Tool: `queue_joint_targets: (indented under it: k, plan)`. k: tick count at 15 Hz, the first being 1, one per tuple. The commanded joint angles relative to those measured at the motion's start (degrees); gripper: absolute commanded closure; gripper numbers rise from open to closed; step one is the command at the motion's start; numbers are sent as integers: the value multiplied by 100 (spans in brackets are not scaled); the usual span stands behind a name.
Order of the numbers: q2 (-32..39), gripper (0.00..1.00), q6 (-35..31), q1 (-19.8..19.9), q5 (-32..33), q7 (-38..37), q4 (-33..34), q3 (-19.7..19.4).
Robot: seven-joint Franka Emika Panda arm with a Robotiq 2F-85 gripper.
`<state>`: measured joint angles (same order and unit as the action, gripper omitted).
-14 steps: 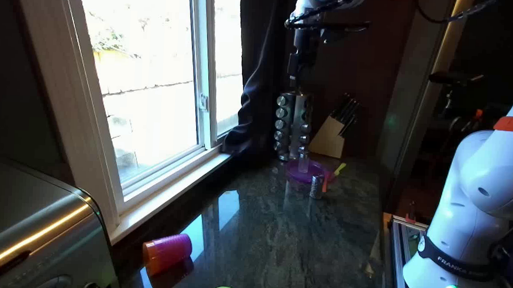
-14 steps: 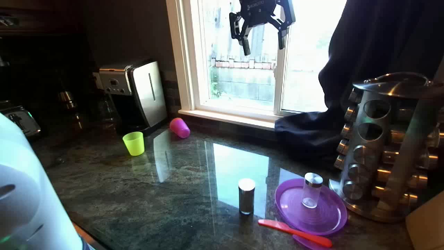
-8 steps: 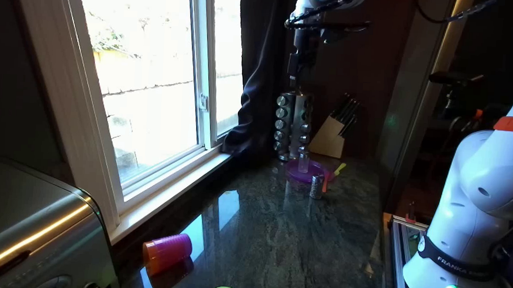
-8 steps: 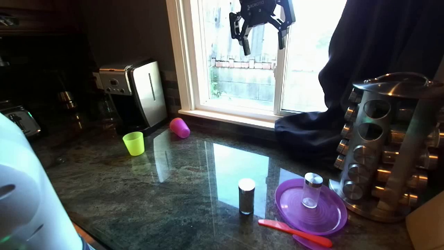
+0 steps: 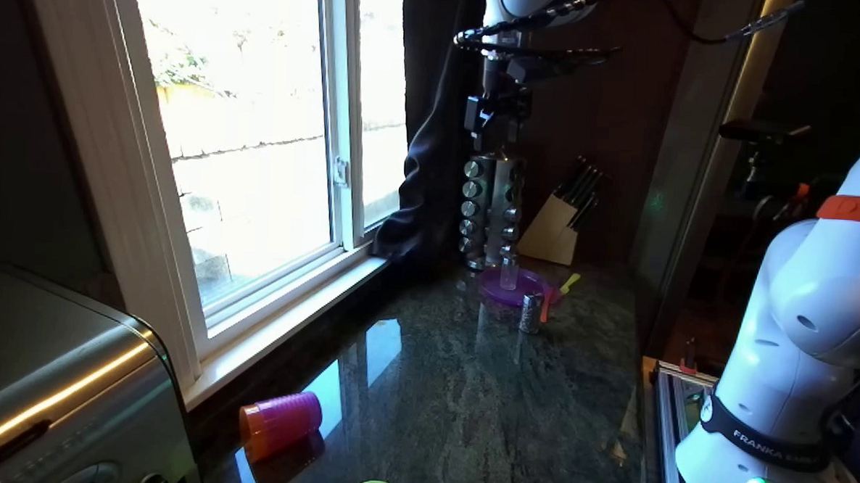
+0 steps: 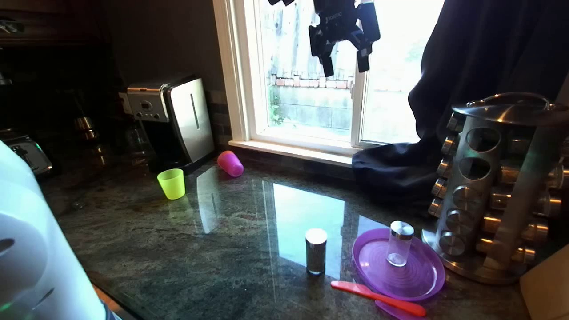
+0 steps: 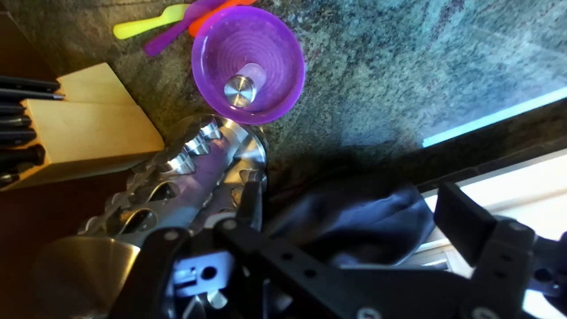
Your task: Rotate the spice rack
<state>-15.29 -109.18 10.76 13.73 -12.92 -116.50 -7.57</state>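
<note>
The spice rack is a tall metal tower with tiers of small jars, some empty holes and a handle on its lid. It stands upright at the counter's end in both exterior views (image 5: 502, 212) (image 6: 480, 178) and shows obliquely in the wrist view (image 7: 195, 186). My gripper hangs higher than the rack's top in both exterior views (image 5: 495, 138) (image 6: 346, 71), its fingers apart with nothing between them. In an exterior view it is well to the left of the rack. In the wrist view (image 7: 350, 186) one fingertip overlaps the rack's edge; contact cannot be told.
A purple plate (image 6: 422, 275) bearing a clear jar (image 6: 398, 249) sits against the rack's base. A shaker (image 6: 315, 253) and red knife (image 6: 378, 297) are close by. A knife block (image 5: 554, 229) stands beside the rack, a dark curtain (image 6: 400, 169) behind. Cups (image 5: 284, 417) lie farther off.
My gripper has turned about its upright axis, so both fingers now show apart where they were edge-on. It has shifted slightly right and down in an exterior view. The rack has not moved.
</note>
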Motion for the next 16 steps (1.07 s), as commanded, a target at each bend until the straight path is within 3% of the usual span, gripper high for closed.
queue_joint_targets:
  k: [1, 6, 10, 15, 16]
  plan:
    - [427, 0, -311, 171, 243, -1134, 194, 81]
    - [902, 0, -785, 214, 709, -2860, 317, 107]
    - [1135, 0, -704, 210, 1121, -4083, 598, -5]
    - [1312, 0, -577, 359, 1610, -5241, 978, -252]
    - [1162, 0, -736, 277, 1400, -4759, 785, -248]
